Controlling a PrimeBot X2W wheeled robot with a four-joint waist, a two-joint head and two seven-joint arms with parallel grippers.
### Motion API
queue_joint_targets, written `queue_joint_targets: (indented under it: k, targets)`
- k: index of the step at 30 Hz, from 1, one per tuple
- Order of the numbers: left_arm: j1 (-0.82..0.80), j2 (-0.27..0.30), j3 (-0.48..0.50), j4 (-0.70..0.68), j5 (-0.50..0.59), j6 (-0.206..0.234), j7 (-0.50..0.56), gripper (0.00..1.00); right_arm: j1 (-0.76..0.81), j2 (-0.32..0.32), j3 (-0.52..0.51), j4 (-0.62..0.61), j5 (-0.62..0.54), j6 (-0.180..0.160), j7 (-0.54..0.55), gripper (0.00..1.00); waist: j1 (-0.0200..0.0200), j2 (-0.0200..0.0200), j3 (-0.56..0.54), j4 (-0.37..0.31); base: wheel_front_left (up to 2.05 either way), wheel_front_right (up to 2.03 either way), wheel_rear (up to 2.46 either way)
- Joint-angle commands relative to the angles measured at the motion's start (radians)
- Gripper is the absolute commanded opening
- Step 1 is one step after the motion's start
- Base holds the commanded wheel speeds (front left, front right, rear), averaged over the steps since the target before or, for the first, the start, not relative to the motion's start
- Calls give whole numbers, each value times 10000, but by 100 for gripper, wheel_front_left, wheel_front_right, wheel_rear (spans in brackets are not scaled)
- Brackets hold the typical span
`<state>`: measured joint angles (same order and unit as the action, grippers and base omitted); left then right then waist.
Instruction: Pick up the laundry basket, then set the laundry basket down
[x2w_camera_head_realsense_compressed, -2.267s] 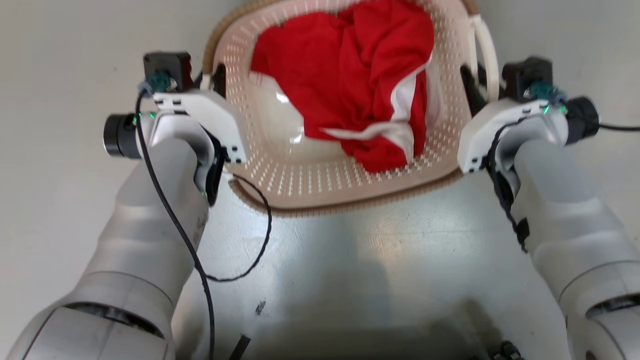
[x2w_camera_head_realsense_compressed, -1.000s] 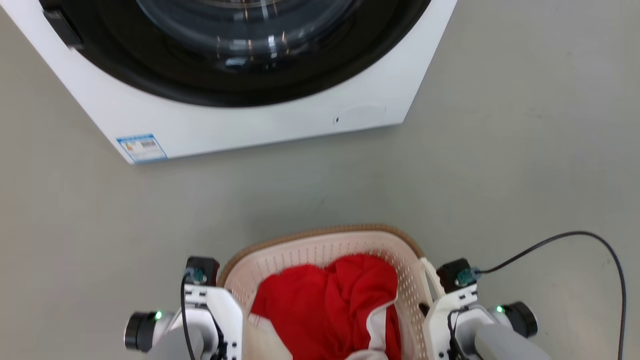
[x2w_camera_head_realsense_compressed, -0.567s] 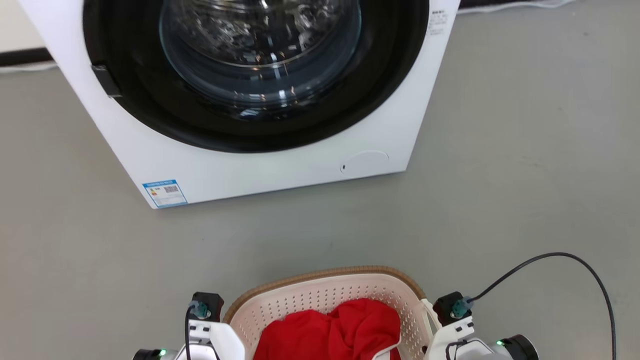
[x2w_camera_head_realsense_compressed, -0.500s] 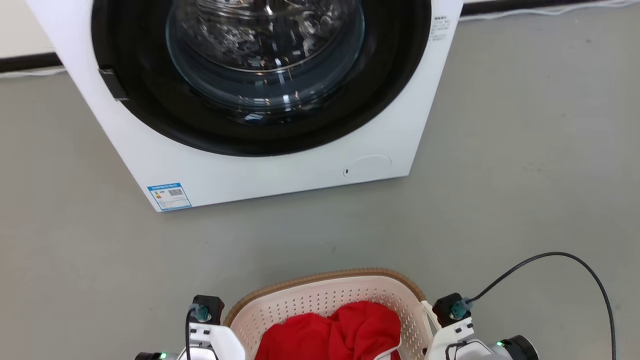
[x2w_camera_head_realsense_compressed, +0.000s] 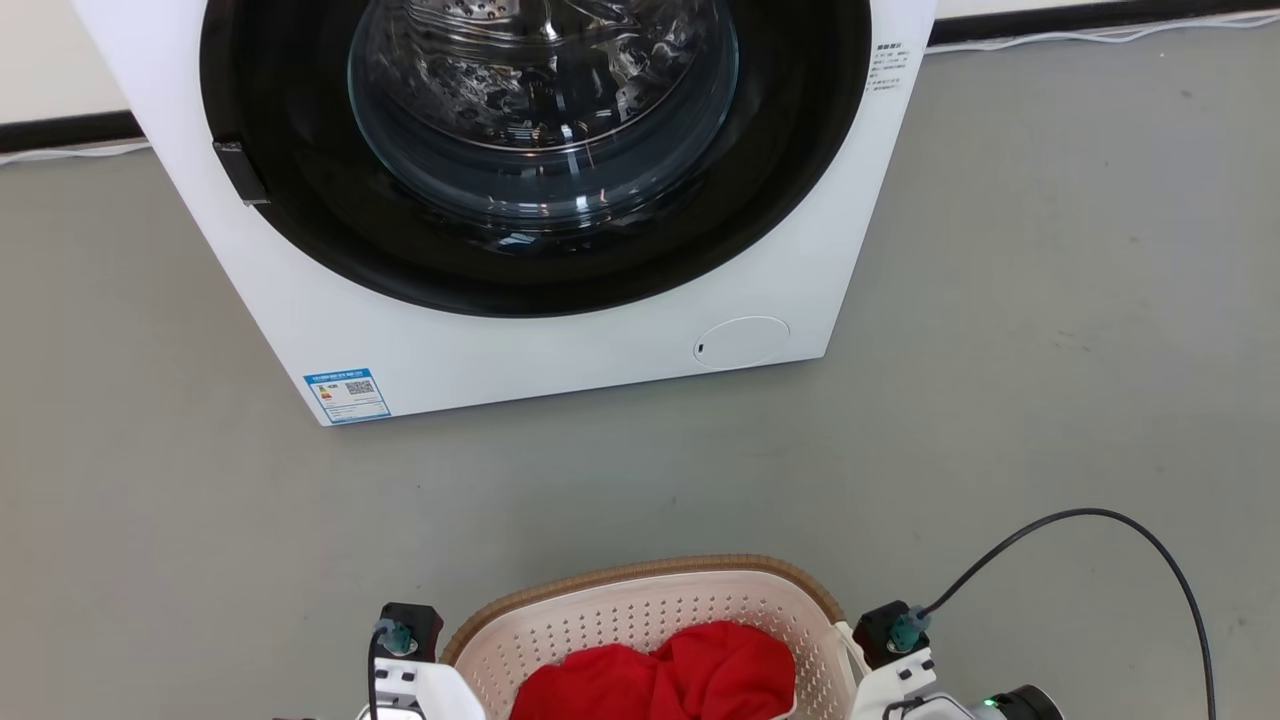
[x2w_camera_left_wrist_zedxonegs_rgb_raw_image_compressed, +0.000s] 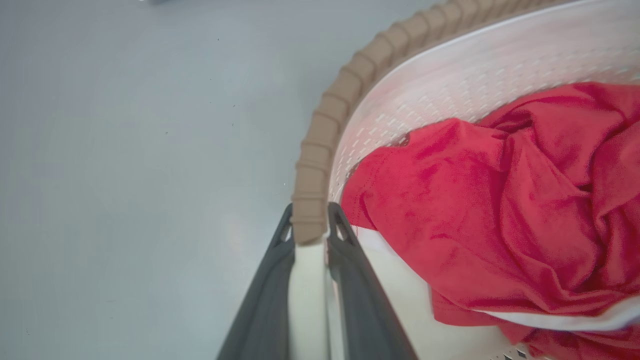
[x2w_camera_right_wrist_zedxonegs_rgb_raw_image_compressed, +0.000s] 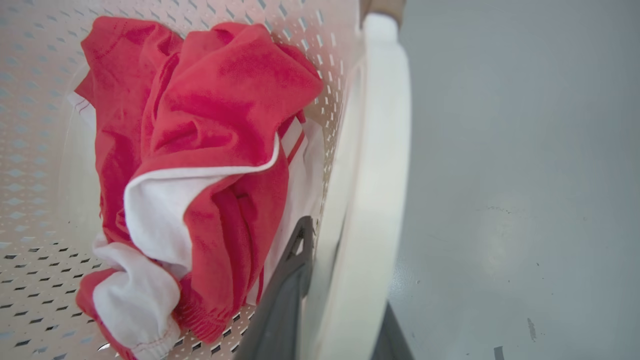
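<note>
The laundry basket (x2w_camera_head_realsense_compressed: 640, 578), cream with a brown woven-look rim, sits at the bottom middle of the head view with a red and white garment (x2w_camera_head_realsense_compressed: 680, 680) inside. In the left wrist view my left gripper (x2w_camera_left_wrist_zedxonegs_rgb_raw_image_compressed: 311, 227) is shut on the basket's left side, its dark fingers (x2w_camera_left_wrist_zedxonegs_rgb_raw_image_compressed: 272, 280) clamping the white handle where the brown rim (x2w_camera_left_wrist_zedxonegs_rgb_raw_image_compressed: 325, 115) ends. In the right wrist view my right gripper (x2w_camera_right_wrist_zedxonegs_rgb_raw_image_compressed: 345, 285) is shut on the white loop handle (x2w_camera_right_wrist_zedxonegs_rgb_raw_image_compressed: 380, 150), one finger (x2w_camera_right_wrist_zedxonegs_rgb_raw_image_compressed: 292, 280) inside the wall beside the garment (x2w_camera_right_wrist_zedxonegs_rgb_raw_image_compressed: 215, 100). I cannot tell whether the basket touches the floor.
A white front-loading washing machine (x2w_camera_head_realsense_compressed: 560, 340) with a dark round door (x2w_camera_head_realsense_compressed: 545, 110) stands ahead across a strip of grey floor (x2w_camera_head_realsense_compressed: 1000, 400). A black cable (x2w_camera_head_realsense_compressed: 1100, 515) loops over the floor from my right wrist. A dark skirting runs along the back wall.
The head camera has tilted up from the basket to the washing machine, so the basket now lies at the bottom edge. Both grippers stay shut on the basket's sides.
</note>
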<state>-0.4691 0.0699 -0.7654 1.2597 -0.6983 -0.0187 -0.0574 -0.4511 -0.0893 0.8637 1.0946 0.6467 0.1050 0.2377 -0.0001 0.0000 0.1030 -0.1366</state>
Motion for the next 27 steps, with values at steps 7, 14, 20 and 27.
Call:
queue_joint_targets:
  k: [7, 14, 20, 27]
  targets:
    - [-669, -196, -156, -308, -287, -203, -445, 0, 60, 390, 541, -331, 58, 257, 66, 0, 1, 0, 104, -42, 0, 0, 0]
    - [-715, -196, -376, -201, -519, -236, -503, 0, 6, 390, 653, -290, 223, 257, -17, 0, 1, 0, 23, -30, 0, 0, 0]
    - [-733, -196, -536, -145, -714, -239, -555, 0, -28, 390, 748, -272, 344, 257, -53, 0, 1, 0, -25, -42, 0, 0, 0]
    - [-743, -196, -734, -102, -910, -243, -600, 0, -48, 390, 853, -261, 492, 257, -75, 0, 1, 0, -58, -38, 0, 0, 0]
